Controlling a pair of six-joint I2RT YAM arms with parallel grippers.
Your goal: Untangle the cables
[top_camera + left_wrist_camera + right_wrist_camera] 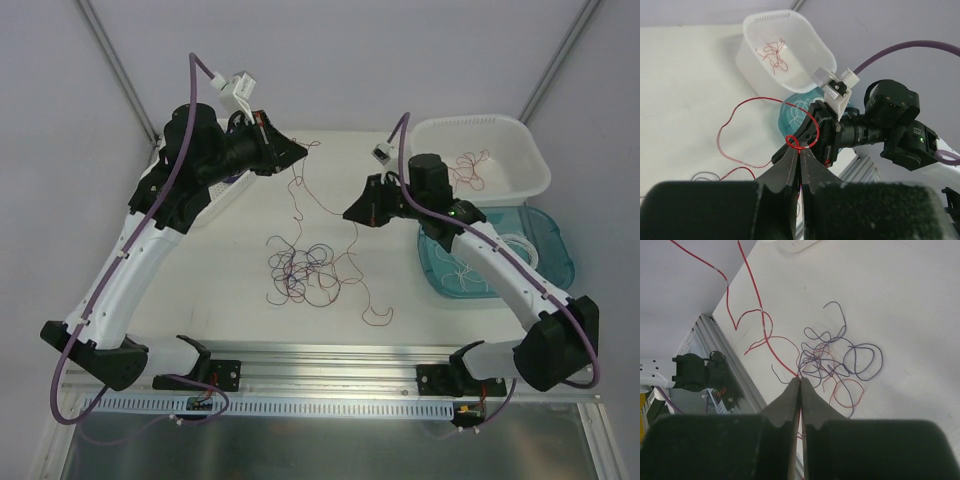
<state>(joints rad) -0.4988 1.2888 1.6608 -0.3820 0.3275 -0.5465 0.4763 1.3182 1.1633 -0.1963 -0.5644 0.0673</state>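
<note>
A tangle of thin dark purple and red cables (305, 268) lies on the white table, and it also shows in the right wrist view (837, 357). One red cable (297, 195) is lifted out of it and runs between both grippers. My left gripper (303, 150) is raised at the back left and is shut on this red cable, which forms a small loop (795, 142) at the gripper's tips (799, 146). My right gripper (349, 213) hangs above the tangle's right side. It is shut on the same red cable (747, 270), which leaves the gripper's tips (800, 379) up and to the left.
A white basket (530, 160) at the back right holds several red cables (468, 168). It also shows in the left wrist view (810, 47). A teal tray (555, 250) in front of it holds white cables. An aluminium rail (330, 365) runs along the near edge.
</note>
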